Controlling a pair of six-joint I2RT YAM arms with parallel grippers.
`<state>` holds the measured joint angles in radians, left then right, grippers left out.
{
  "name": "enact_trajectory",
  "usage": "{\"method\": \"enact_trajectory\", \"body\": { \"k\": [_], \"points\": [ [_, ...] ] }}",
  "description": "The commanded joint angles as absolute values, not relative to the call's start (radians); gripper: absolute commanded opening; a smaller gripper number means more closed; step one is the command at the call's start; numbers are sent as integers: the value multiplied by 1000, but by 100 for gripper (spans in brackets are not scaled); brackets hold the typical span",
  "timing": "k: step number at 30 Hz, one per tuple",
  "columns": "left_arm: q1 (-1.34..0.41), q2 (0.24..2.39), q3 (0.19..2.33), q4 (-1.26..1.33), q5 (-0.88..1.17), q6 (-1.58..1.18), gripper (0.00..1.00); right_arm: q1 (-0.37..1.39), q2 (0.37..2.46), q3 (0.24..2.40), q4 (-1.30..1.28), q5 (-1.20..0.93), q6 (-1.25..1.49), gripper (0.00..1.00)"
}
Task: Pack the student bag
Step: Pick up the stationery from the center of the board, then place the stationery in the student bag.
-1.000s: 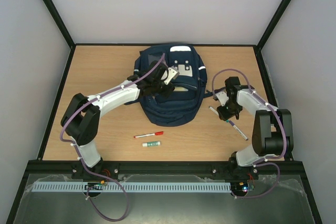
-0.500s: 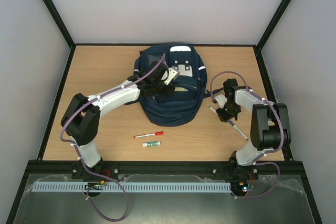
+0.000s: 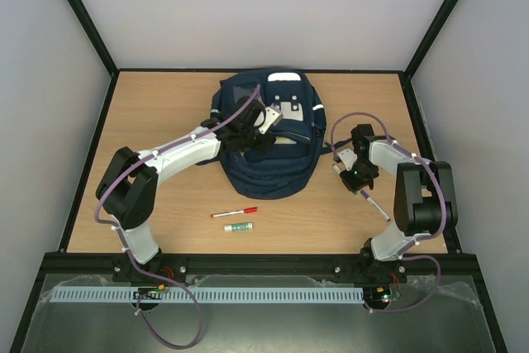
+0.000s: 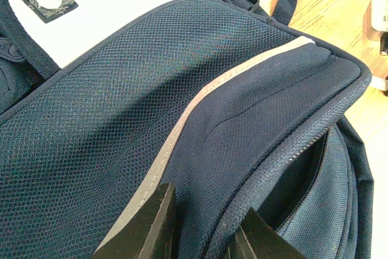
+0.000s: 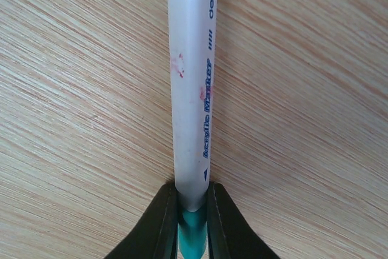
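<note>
The student bag (image 3: 269, 134) lies flat at the far middle of the table (image 3: 165, 113), with its front side up. The left gripper (image 4: 205, 218) reaches over the bag and its jaws are narrow, pinching the fabric edge of the front pocket (image 4: 273, 107). I think this hold is there to lift the edge, so the zipper mouth stays open as a dark gap and things can be pushed in. To the right of the bag, just beside its side, the right gripper (image 5: 193, 213) is down at the table and its two fingers press on both sides of the white marker (image 5: 191, 89), close to the marker's teal end. The marker seems to be lying on the wood, not lifted yet. The grip near one end probably lets the free end go first into the pocket. In front of the bag, apart from it, a red pen (image 3: 234, 212) and a small green stick (image 3: 238, 226) lie side by side, probably waiting for packing.
</note>
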<state>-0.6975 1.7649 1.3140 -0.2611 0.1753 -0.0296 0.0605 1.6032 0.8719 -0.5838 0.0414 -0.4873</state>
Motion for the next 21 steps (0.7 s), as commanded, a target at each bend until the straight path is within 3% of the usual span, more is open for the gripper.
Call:
{"method": "enact_trajectory", "body": {
  "k": [1,10,21],
  "points": [
    [-712,1776,1356,-238,202,-32,22,60,1602,873,-623,36,-478,8],
    [-712,1782,1360,-234,248,-46,22,78,1414,980,-742,-70,-476,8],
    [-699,1776,1362,-223,281,-70,23,302,1155,1110,-749,-189,-543,4]
  ]
}}
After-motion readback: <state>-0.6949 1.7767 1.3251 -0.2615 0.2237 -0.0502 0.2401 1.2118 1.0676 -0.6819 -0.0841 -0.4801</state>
